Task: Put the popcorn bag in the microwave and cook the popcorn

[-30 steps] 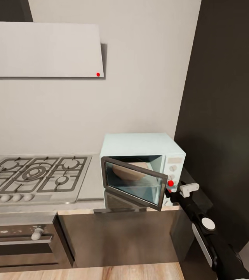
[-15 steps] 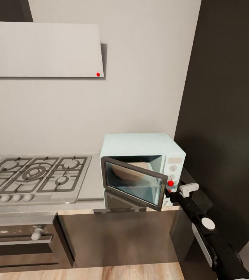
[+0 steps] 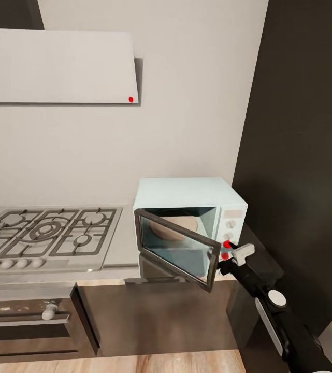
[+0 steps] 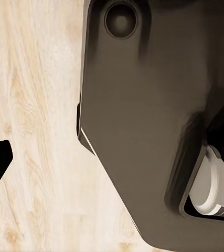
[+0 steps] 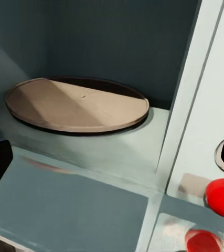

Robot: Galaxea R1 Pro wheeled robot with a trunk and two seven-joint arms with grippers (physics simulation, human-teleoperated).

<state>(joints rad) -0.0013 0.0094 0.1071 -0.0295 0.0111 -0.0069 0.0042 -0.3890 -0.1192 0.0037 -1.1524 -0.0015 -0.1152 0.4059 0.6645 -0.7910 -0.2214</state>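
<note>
The microwave (image 3: 189, 223) stands at the right end of the tabletop (image 3: 121, 243), its door (image 3: 176, 248) swung partly open toward the robot, the free edge just beside the right gripper (image 3: 233, 254). Inside, the right wrist view shows a bare tan turntable (image 5: 77, 105); I see no popcorn bag. The right arm is nearer; whether its fingers are open I cannot tell.
</note>
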